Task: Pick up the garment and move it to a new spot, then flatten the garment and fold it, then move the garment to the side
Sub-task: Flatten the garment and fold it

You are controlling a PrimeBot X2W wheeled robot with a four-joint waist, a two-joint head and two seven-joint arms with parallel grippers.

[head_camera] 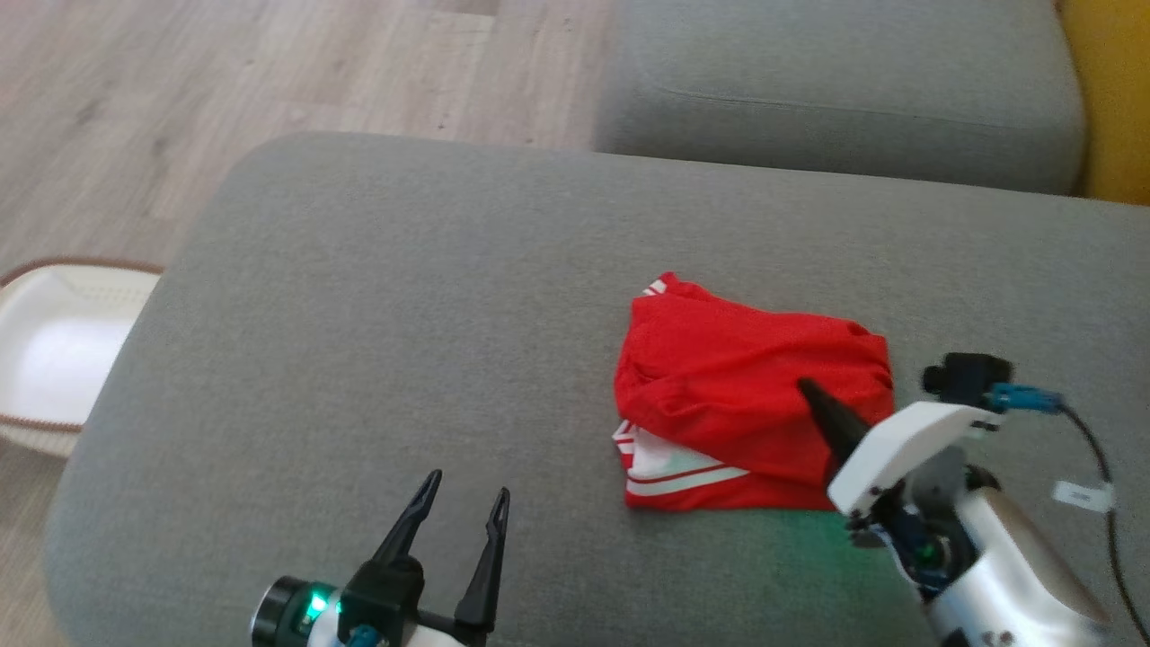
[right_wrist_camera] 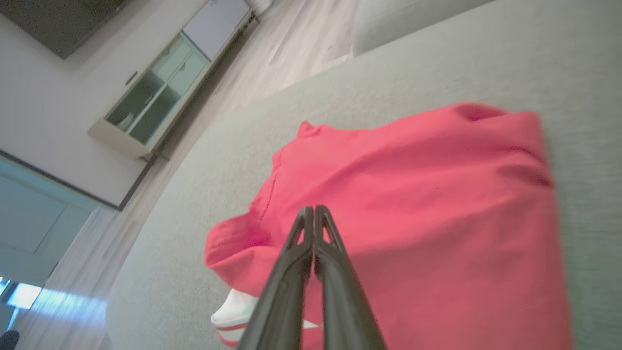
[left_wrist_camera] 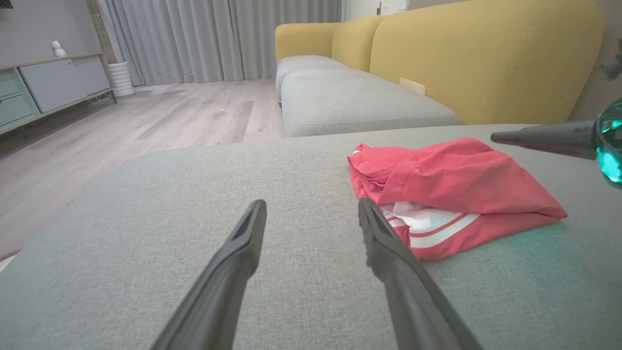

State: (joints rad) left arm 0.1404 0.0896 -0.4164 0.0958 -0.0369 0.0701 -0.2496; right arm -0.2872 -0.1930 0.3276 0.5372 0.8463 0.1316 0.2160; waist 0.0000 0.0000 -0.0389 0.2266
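The garment point(head_camera: 746, 377) is red with white stripes and lies folded in a loose rectangle on the grey cushion point(head_camera: 404, 314), right of centre. My right gripper point(head_camera: 804, 386) hangs over the garment's near right part with its fingers pressed together and no cloth between them. The right wrist view has the shut fingertips point(right_wrist_camera: 313, 210) above the red fabric point(right_wrist_camera: 413, 194). My left gripper point(head_camera: 469, 485) is open near the cushion's front edge, well left of the garment and apart from it. In the left wrist view its open fingers point(left_wrist_camera: 311, 204) point past the garment point(left_wrist_camera: 452, 180), and the right gripper point(left_wrist_camera: 495, 137) reaches in from the right.
A white basket point(head_camera: 54, 359) sits on the wooden floor point(head_camera: 135, 90) left of the cushion. A second grey cushion point(head_camera: 844, 81) lies beyond, with a yellow sofa back point(left_wrist_camera: 486, 63) behind it. A low cabinet point(left_wrist_camera: 48, 82) stands across the room.
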